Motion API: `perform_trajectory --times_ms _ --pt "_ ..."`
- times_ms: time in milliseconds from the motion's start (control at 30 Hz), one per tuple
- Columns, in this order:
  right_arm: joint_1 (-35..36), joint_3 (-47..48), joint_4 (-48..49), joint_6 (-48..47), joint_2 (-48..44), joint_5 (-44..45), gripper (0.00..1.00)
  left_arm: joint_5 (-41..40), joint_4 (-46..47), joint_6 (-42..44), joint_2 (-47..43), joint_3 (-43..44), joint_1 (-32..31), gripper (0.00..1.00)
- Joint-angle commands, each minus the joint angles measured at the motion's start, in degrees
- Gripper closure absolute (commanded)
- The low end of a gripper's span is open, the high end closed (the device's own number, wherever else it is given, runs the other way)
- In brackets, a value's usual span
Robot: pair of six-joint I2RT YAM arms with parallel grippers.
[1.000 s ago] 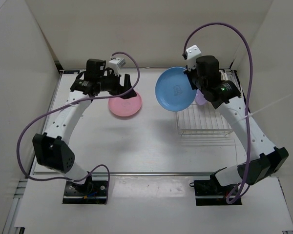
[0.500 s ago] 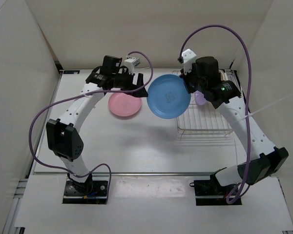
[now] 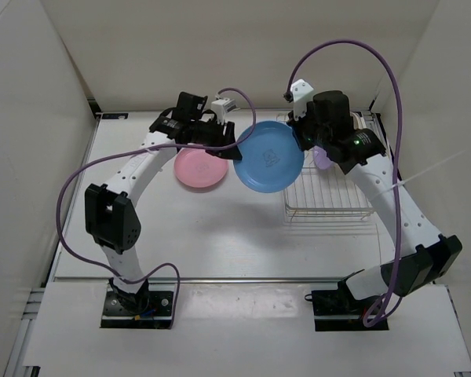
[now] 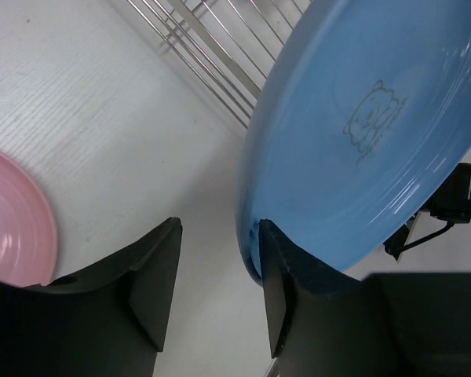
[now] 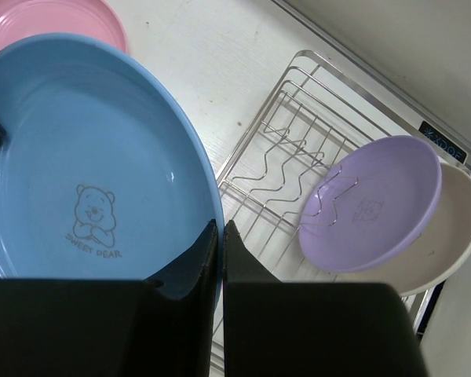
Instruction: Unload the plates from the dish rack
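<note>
A handover in mid-air, seen from above and from both my wrists. My right gripper (image 5: 220,228) is clenched on the near rim of the blue plate (image 5: 86,157). It holds the plate tilted above the table (image 3: 220,236), between the dish rack (image 3: 330,200) and the pink plate (image 3: 201,169), which lies flat on the table to the left. My left gripper (image 4: 220,228) has its jaws part-way apart around the opposite edge of the blue plate. One finger (image 4: 279,275) touches the rim, and the other finger (image 4: 153,267) stands apart from it with white table showing in the gap — so nothing is grasped on that side yet. To do this step well, I judge that the left jaws should shut squarely on the raised rim, deep enough that the lip sits well between them. Only then should the right gripper let go, because smooth plastic held by one edge could swivel or slip. The blue plate is round, glossy and shallow, with faint rings and a small bear drawn in its centre. The purple plate (image 5: 369,204) and the cream plate (image 5: 455,228) stand on edge at the far end of the dish rack — thin bright wire with wavy upright prongs.
</note>
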Motion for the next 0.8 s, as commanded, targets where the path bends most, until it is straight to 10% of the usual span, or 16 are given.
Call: perform_trajectory --times_ms 0,200,333,567,767 --pt "0.0 3.36 0.93 1.23 0.18 -2.31 1.0 2.35 -0.05 0.23 0.71 3.18 -0.49 0.45" --pt "0.0 3.36 0.93 1.23 0.7 -2.32 1.0 2.87 -1.1 0.23 1.24 4.86 -0.49 0.45" --pt "0.0 3.36 0.93 1.23 1.23 -1.79 1.0 2.35 -1.1 0.23 0.71 4.86 -0.49 0.89" --pt "0.0 3.36 0.41 1.23 1.76 -1.79 1.0 -0.01 0.65 -2.48 0.18 3.81 -0.49 0.89" --pt "0.0 2.83 0.58 1.23 3.52 4.52 0.43 -11.08 3.64 -6.09 -5.69 -4.96 -0.49 0.89"
